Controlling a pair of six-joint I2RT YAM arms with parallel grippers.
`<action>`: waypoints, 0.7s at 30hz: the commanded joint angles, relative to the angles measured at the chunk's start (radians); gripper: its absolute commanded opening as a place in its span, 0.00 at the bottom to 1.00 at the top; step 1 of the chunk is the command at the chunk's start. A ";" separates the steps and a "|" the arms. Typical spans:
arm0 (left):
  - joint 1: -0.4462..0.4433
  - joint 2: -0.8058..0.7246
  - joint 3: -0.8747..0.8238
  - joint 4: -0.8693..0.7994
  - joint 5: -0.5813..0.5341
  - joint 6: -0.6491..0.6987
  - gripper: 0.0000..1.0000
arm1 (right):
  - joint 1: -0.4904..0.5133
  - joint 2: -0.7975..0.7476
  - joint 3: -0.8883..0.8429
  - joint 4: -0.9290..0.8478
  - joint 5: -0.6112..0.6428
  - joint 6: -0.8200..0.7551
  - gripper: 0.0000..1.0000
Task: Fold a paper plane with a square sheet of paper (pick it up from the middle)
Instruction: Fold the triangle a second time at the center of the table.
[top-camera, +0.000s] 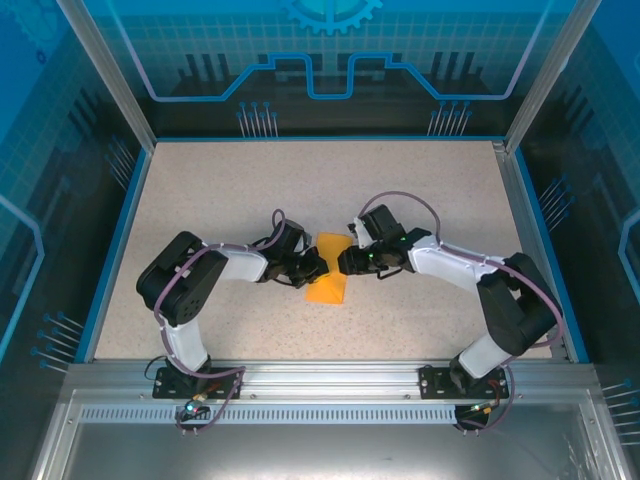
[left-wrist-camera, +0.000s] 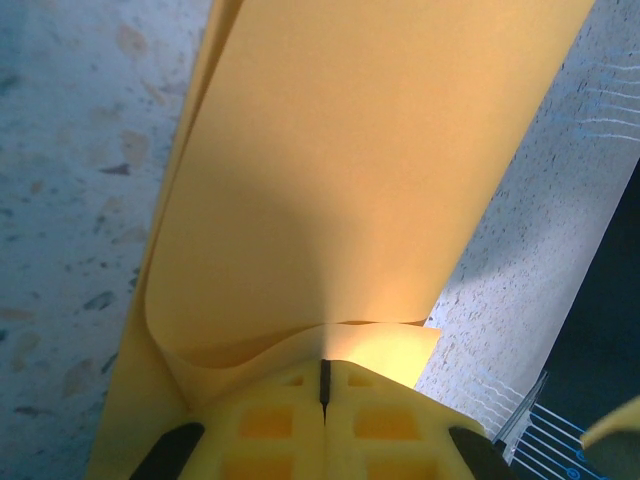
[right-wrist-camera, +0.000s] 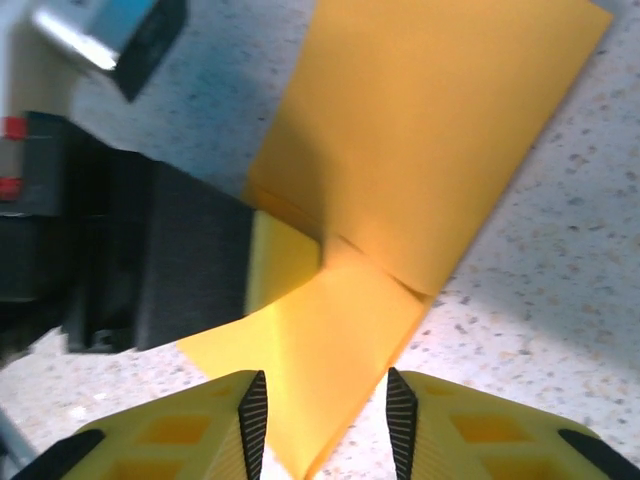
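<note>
The square sheet of paper (top-camera: 328, 275) is orange-yellow and folded, lying at the table's middle between both grippers. In the left wrist view the sheet (left-wrist-camera: 350, 180) rises in curved layers away from my left gripper (left-wrist-camera: 324, 375), which is shut on its near edge. My left gripper (top-camera: 312, 268) is at the sheet's left side. My right gripper (top-camera: 345, 262) is at its right side. In the right wrist view the jaws of the right gripper (right-wrist-camera: 325, 420) stand apart, with a folded flap of the sheet (right-wrist-camera: 420, 150) lying between them. The paper plane is out of view.
The speckled beige table (top-camera: 300, 190) is bounded by a blue rim and transparent walls. A metal rail (top-camera: 320, 375) carries both arm bases at the near edge. The left gripper's black body (right-wrist-camera: 150, 260) sits close to the left of the right fingers.
</note>
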 joint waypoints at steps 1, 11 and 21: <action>0.001 0.030 -0.013 -0.041 -0.027 0.022 0.00 | 0.025 0.001 -0.030 0.071 -0.150 0.058 0.30; 0.001 0.022 -0.008 -0.057 -0.026 0.030 0.00 | 0.094 0.116 -0.048 0.178 -0.203 0.167 0.11; 0.001 0.024 -0.001 -0.062 -0.021 0.033 0.00 | 0.098 0.178 -0.064 0.203 -0.196 0.191 0.10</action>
